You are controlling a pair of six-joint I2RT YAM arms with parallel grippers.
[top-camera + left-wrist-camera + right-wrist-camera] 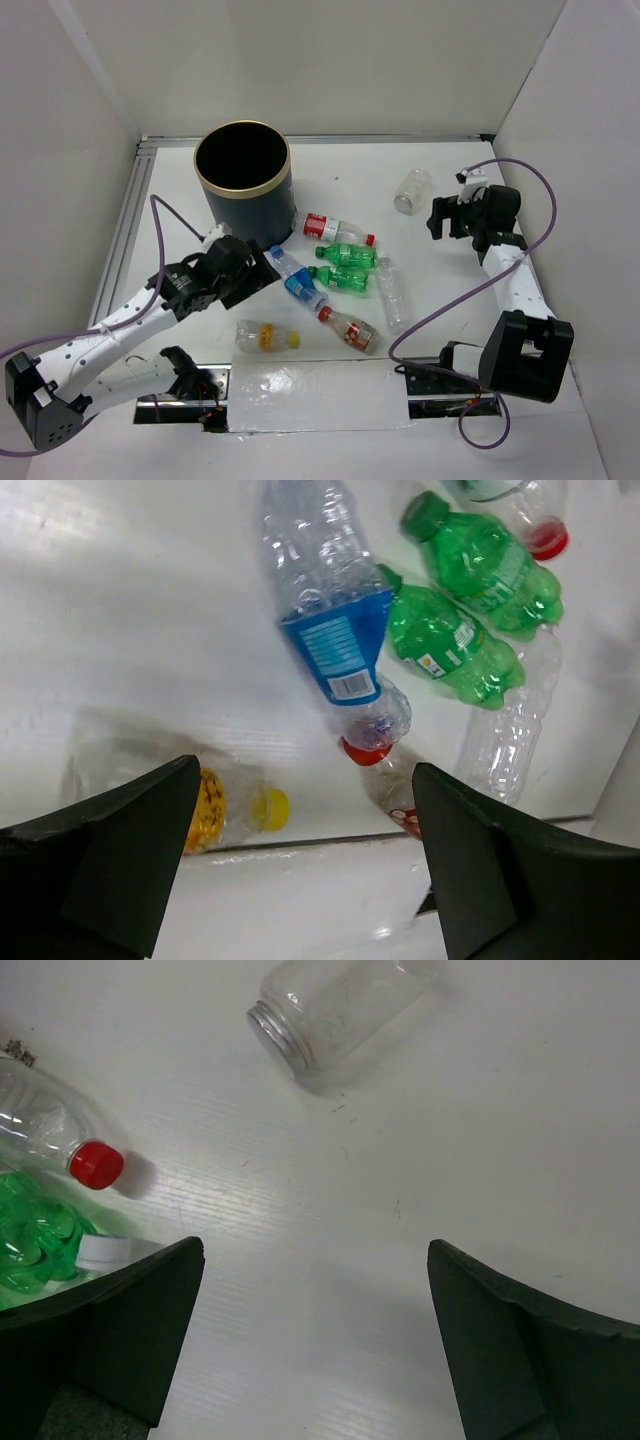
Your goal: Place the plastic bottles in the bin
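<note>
The left end effector (258, 268) hangs over the table (350, 165) with its fingers (100, 860) spread apart and nothing between them. Just beside its left finger lies a yellow-capped bottle (215, 810). Straight ahead is a blue-labelled bottle (335, 650), and just beyond that two green bottles (450, 645) lie side by side. The bin (245, 215) stands upright close behind this end effector, and all the bottles are outside it. The right end effector (315, 1330) is also spread wide and empty. A red-capped bottle (50, 1125) lies off to its left, and a silver-capped clear bottle (335, 1005) lies on its side farther ahead.
</note>
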